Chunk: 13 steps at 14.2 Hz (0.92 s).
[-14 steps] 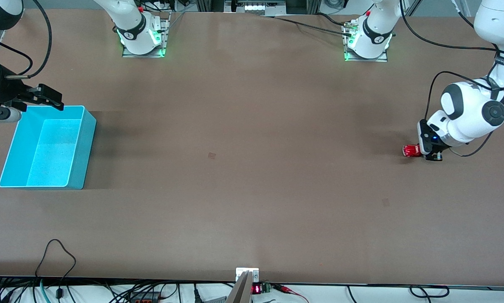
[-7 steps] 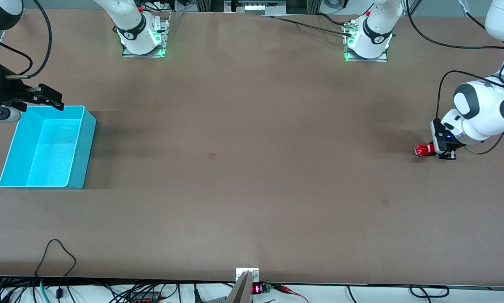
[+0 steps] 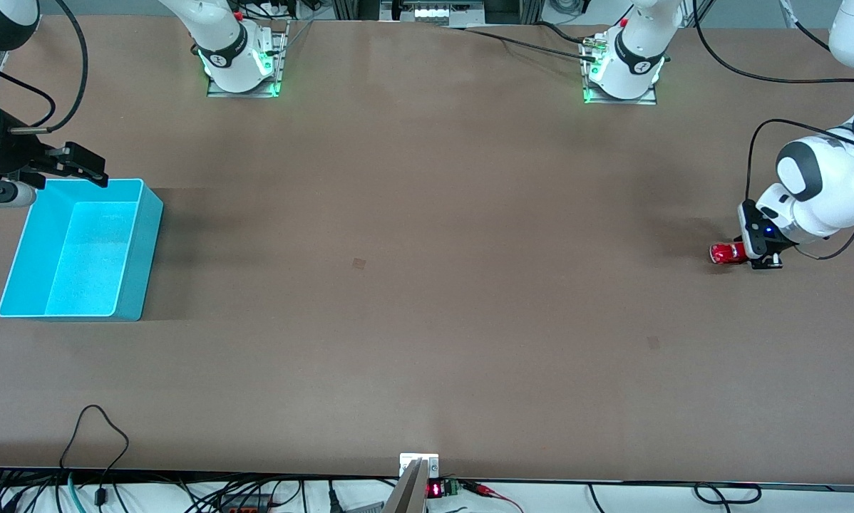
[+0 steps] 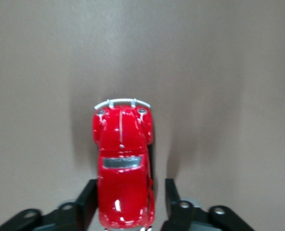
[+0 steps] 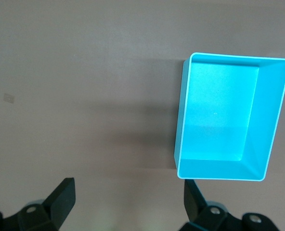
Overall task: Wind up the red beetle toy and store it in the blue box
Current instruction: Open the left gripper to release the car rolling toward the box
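The red beetle toy (image 3: 725, 254) rests on the table near the left arm's end. In the left wrist view the toy (image 4: 123, 163) lies lengthwise between the fingers, its rear part between them. My left gripper (image 3: 746, 255), also in its wrist view (image 4: 128, 195), is low at the table and partly open around the toy's rear. The blue box (image 3: 78, 249) stands open and empty at the right arm's end, and shows in the right wrist view (image 5: 229, 120). My right gripper (image 3: 78, 164) hangs open and empty over the box's corner farthest from the front camera, and also shows in its wrist view (image 5: 128, 192).
The two arm bases (image 3: 242, 64) (image 3: 623, 71) stand along the table edge farthest from the front camera. Cables (image 3: 99, 434) lie at the edge nearest the camera. The brown table top (image 3: 427, 285) stretches wide between toy and box.
My left gripper has slid toward the left arm's end of the table, dragging the red toy backward along the surface. The right arm and the box have not moved.
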### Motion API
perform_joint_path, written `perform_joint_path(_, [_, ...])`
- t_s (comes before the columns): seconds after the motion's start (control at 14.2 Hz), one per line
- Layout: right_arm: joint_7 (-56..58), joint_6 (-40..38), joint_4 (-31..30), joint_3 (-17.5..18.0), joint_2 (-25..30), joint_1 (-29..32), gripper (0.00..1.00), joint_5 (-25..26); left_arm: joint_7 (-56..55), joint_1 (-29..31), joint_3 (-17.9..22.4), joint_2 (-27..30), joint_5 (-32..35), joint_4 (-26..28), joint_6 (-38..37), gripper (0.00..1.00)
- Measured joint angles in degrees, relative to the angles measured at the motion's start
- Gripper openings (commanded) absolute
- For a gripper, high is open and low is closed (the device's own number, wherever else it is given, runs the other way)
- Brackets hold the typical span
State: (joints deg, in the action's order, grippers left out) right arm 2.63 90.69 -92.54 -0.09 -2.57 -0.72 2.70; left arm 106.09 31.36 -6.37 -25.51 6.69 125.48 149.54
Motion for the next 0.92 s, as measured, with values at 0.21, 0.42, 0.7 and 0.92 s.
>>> perform_joint_path(0.21, [0.00,0.00,0.00,0.00,0.00,0.00,1.00,0.00,-0.09,0.37,-1.25,1.49,0.00,-1.49,-1.70,1.00])
perform_joint_path(0.42, [0.00,0.00,0.00,0.00,0.00,0.00,1.00,0.00,-1.24,0.27,-3.10,4.20,-0.01,-3.61,-7.63,1.00])
perform_joint_path(0.7, [0.00,0.00,0.00,0.00,0.00,0.00,1.00,0.00,-2.79,0.26,-4.15,4.94,-0.02,-6.54,-13.07,1.00])
perform_joint_path(0.92, [0.00,0.00,0.00,0.00,0.00,0.00,1.00,0.00,-5.79,0.24,-5.45,4.98,-0.02,-11.03,-20.69,1.00])
